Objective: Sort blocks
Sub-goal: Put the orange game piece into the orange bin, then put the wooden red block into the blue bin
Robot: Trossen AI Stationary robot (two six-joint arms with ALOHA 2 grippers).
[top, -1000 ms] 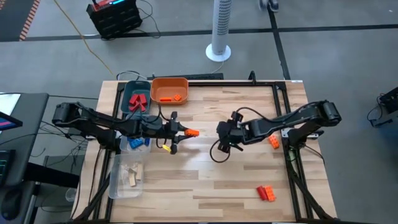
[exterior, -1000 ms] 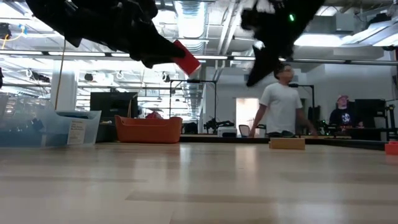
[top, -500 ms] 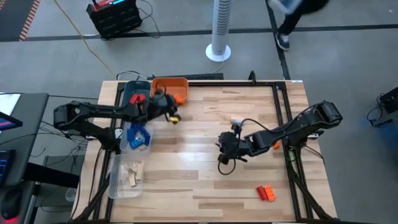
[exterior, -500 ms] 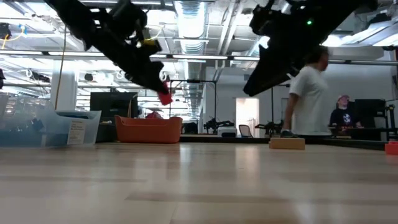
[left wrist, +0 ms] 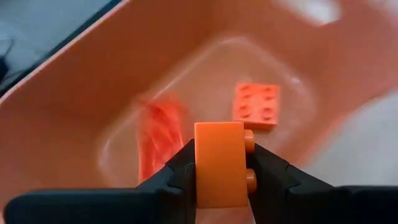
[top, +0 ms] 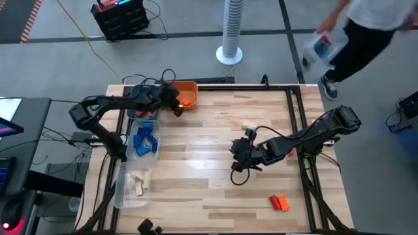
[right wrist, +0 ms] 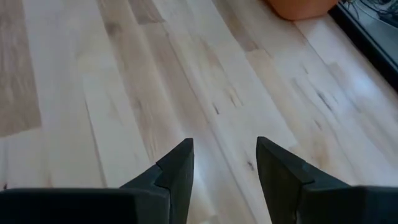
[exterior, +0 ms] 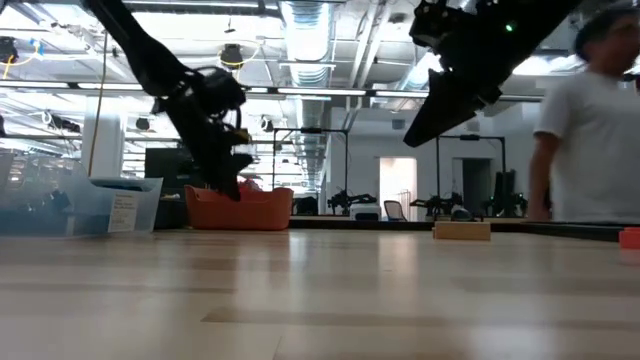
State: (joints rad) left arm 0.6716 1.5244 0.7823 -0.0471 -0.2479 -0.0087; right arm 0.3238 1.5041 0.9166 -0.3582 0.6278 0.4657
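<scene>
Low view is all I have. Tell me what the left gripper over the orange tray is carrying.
Observer: The left gripper is shut on an orange brick, seen in the left wrist view.
Operator: Report what is already in that tray.
Observer: The orange tray holds a flat orange brick with studs up, plus a second orange piece too blurred to describe.
Operator: Now give me the right gripper.
Observer: The right gripper is open and empty, with only bare table between its fingers.
Operator: Say where loose bricks remain.
Observer: From the high view, a red and orange pair lies near the table's front right.
</scene>
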